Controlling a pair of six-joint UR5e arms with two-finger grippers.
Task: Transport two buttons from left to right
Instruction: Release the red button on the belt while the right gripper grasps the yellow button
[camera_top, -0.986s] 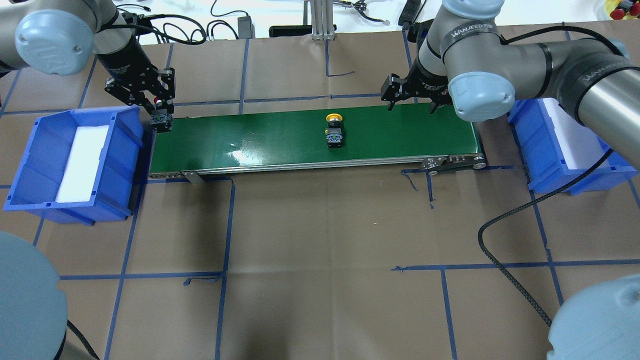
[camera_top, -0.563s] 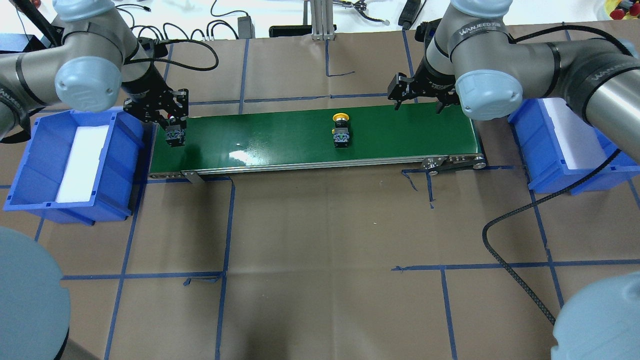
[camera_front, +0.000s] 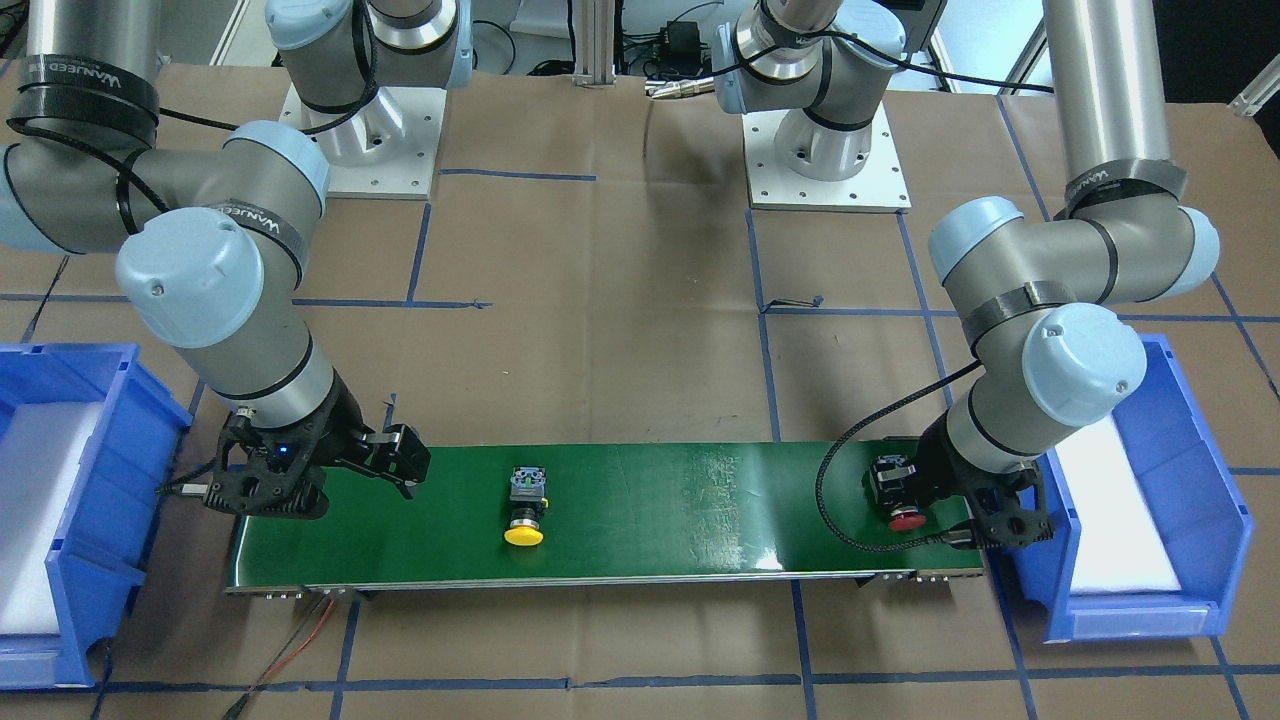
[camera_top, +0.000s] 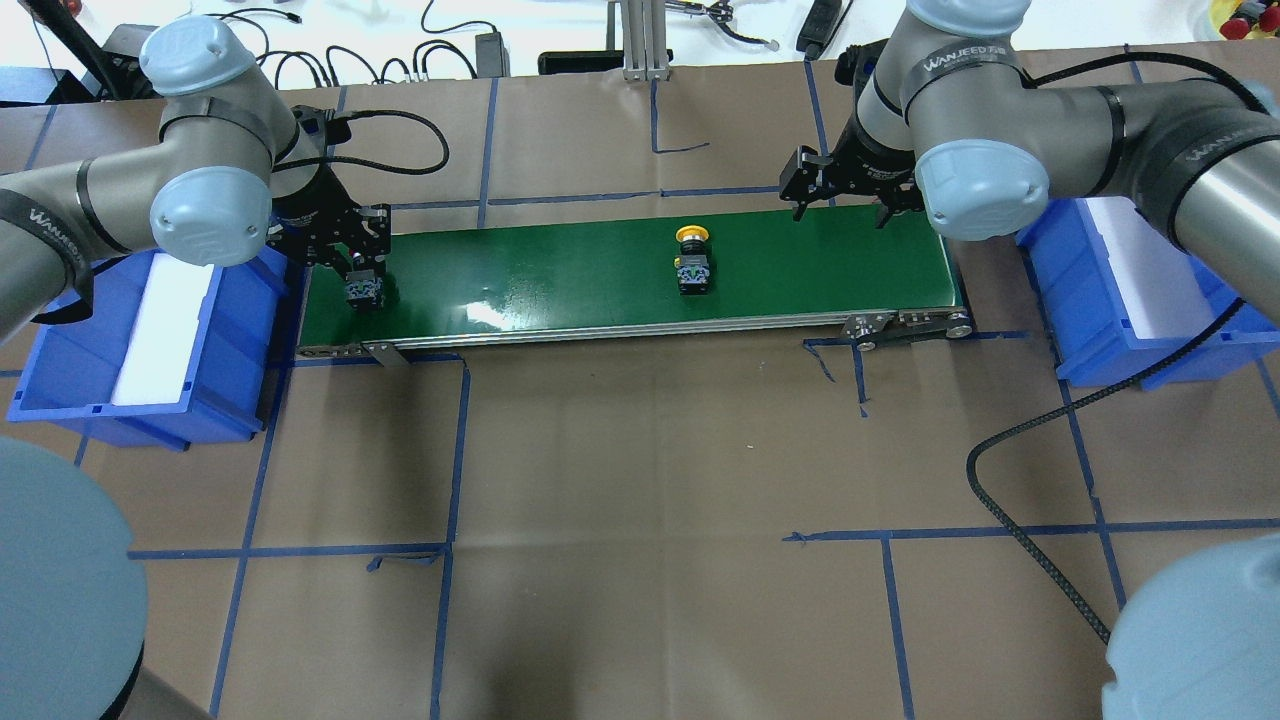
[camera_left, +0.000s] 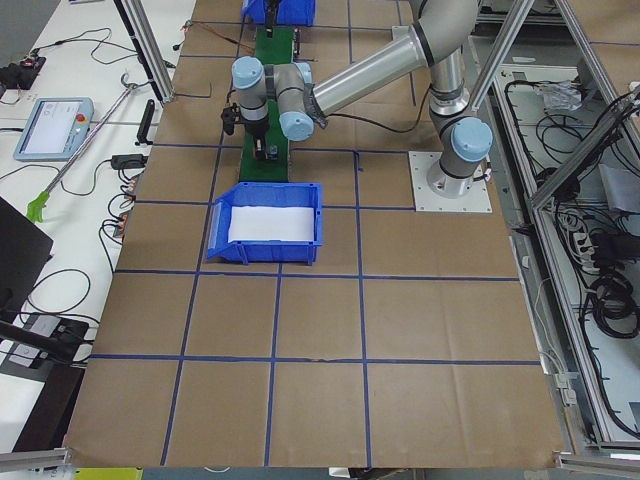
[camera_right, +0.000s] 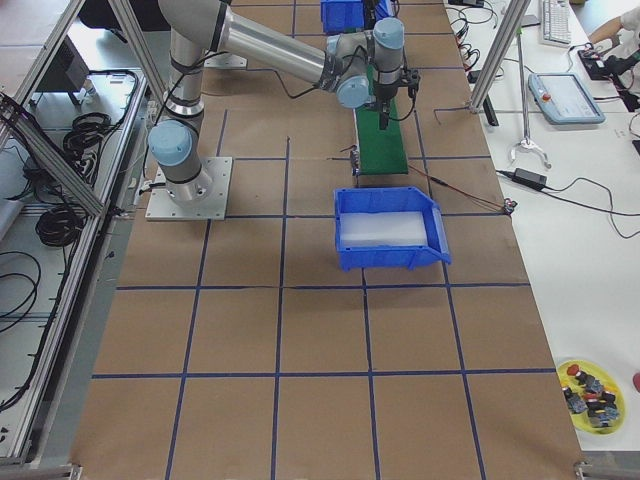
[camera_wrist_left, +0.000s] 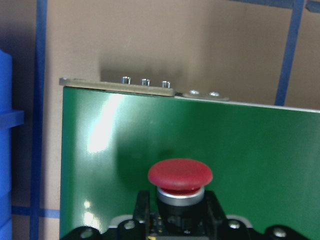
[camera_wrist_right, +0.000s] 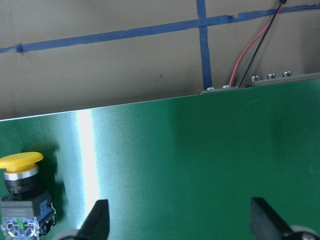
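The red button (camera_top: 362, 290) is clamped in my left gripper (camera_top: 360, 272), which is shut on its black body low over the left end of the green conveyor belt (camera_top: 550, 270). Its red cap (camera_wrist_left: 180, 175) fills the bottom of the left wrist view; I cannot tell if it touches the belt. The yellow button (camera_top: 692, 262) lies on its side on the belt right of the middle, also seen as the yellow button (camera_wrist_right: 22, 192). My right gripper (camera_top: 840, 208) hovers open over the belt's right part, its fingers (camera_wrist_right: 97, 217) spread wide with nothing between them.
A blue bin (camera_top: 60, 340) with a white foam liner stands at the belt's left end, and a matching blue bin (camera_top: 1075, 300) stands at its right end. Brown paper with blue tape lines covers the table. A black cable (camera_top: 1010, 480) trails over the right foreground.
My left gripper lowered the red button over the belt's left end. The yellow button travelled a little to the right along the belt. The right gripper barely shifted.
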